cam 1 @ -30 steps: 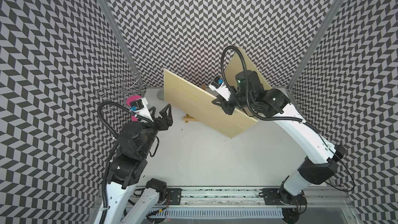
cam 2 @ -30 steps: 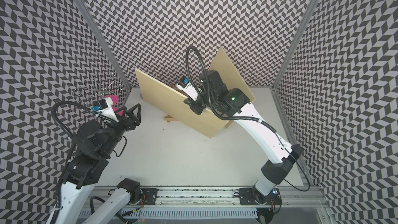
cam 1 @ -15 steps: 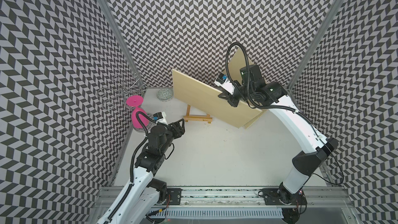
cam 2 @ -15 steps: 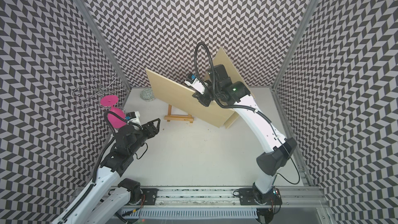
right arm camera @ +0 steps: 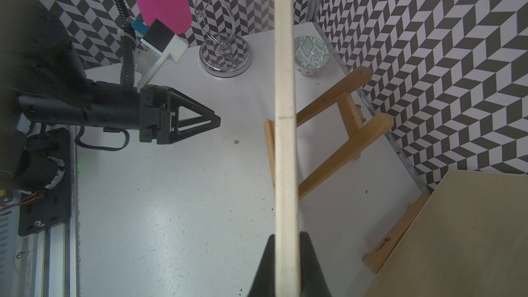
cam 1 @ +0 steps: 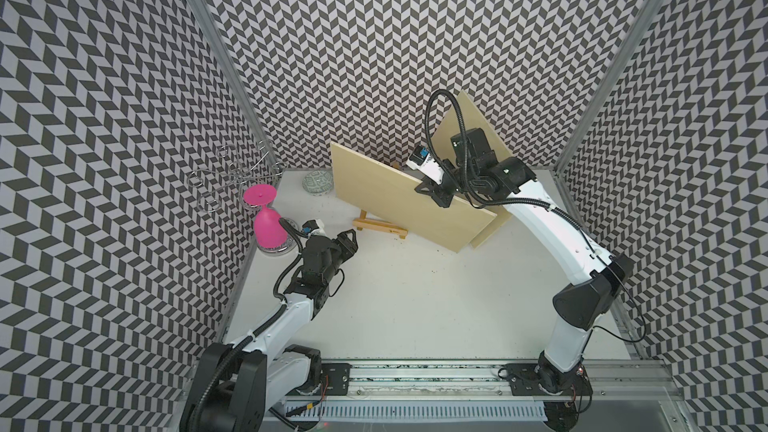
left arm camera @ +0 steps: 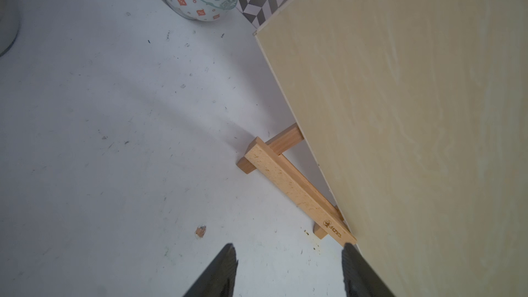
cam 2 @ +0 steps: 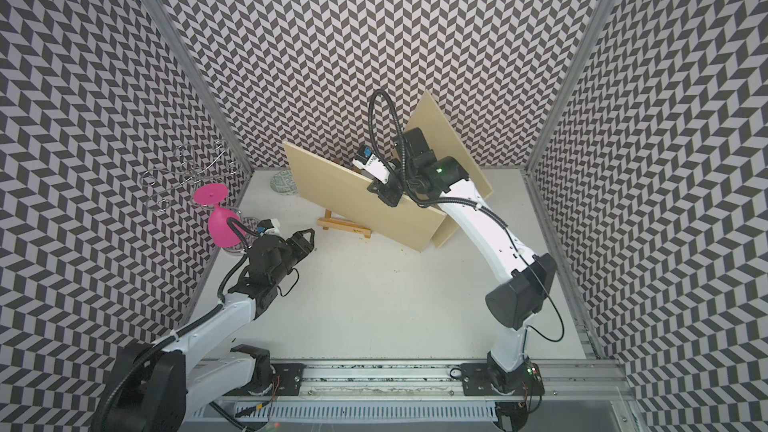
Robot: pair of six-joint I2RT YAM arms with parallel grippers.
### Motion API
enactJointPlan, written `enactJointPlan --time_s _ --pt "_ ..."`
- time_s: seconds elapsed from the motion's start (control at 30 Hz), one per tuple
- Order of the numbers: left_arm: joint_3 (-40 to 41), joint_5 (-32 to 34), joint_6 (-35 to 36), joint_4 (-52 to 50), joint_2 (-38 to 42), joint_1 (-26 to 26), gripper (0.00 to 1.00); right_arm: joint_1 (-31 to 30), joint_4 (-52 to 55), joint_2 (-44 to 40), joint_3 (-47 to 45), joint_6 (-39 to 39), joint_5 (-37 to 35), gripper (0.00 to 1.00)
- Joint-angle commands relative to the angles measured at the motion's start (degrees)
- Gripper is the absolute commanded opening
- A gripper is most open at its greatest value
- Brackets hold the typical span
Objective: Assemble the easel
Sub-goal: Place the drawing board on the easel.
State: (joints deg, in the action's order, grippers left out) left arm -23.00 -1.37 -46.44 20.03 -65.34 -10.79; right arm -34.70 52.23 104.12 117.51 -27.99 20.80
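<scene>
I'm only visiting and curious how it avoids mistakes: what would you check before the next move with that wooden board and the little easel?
1. Grip of the right jaws on the board: ok, shut on its edge.
2. Gap in the left jaws: ok, open and empty.
3. Seating of the board on the ledge: not ok, the ledge looks bare.
4. Footing of the easel: ok, its front feet rest on the table.
5. Clearance between pink glass and left arm: cannot tell, they look close.
</scene>
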Motion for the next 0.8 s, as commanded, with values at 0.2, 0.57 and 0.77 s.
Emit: enactJointPlan --time_s 0.2,0.57,0.77 --pt "0.1 -6.0 -0.4 13.9 -10.9 4.5 0.58 -8.0 -10.9 0.2 9.2 12.5 -7.1 0.0" --pt "-3.3 -9.8 0.4 18.3 -21.5 5.0 0.51 -9.7 -7.1 4.1 18.8 20.5 -16.0 0.0" --pt "-4.7 -11.3 0.1 21.3 -25.7 4.8 0.5 -11.0 -5.5 6.2 21.0 20.0 -20.3 0.0"
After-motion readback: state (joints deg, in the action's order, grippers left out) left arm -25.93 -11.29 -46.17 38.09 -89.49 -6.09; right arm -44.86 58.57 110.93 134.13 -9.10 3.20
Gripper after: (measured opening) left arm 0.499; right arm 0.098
